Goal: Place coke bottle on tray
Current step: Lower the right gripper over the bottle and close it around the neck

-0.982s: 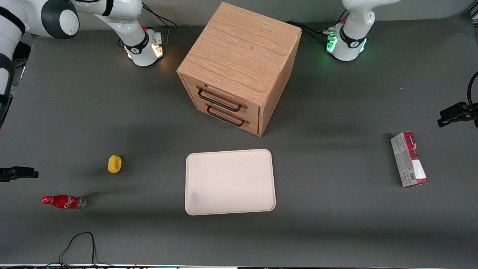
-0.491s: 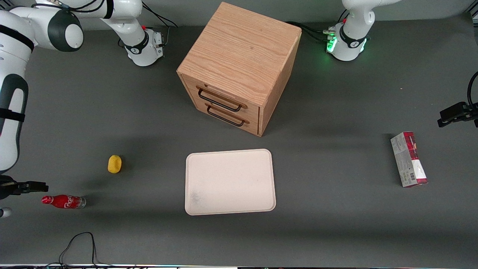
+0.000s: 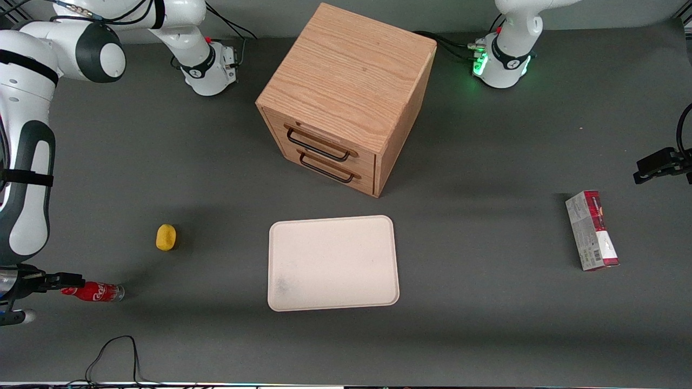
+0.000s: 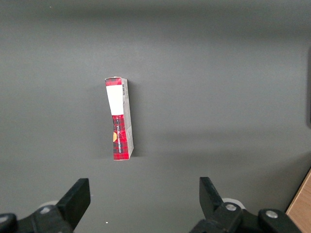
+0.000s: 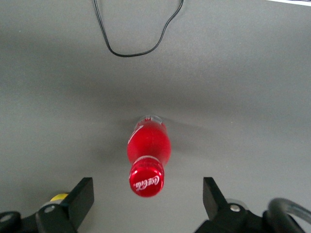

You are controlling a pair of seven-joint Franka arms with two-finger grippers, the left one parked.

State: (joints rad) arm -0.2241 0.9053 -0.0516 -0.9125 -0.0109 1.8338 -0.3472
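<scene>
So at the far left edge of the front view, low down, the right arm's gripper (image 3: pixel 32 297) hangs right at the cap end of the coke bottle (image 3: pixel 93 292), which is lying on its side on the grey tabletop (image 3: pixel 486 324), cap pointing at the frame's left edge. The gripper's spread wide and holding nothing: in the right wrist view both fingers (image 5: pixel 80 196) stand well apart with the coke bottle (image 5: pixel 148 153) sitting between them, not touching either.

Moving right, a yellow oval lump (image 3: pixel 166 237) sits a bit higher in the frame, then the cream tray (image 3: pixel 332 263) at lower centre, bare, with a faint grey smudge near its lower left corner. Above it there's the wooden drawer cabinet (image 3: pixel 346 97), and way over at the right edge a red-and-grey carton (image 3: pixel 591 230).

Handling guess: the bottle looks tiny, light and rigid, but round and glossy, so it could roll or squirt out if pinched off-centre. I'd grab across the fat middle of the body, not the tapering neck or the cap.

View differences: the wrist cam shows the cap's logo head-on, the finger spacing, and a loose black cable (image 5: pixel 141 34), but no tray. The front view shows the whole route to the tray, with the near gripper finger hiding the cap tip.
</scene>
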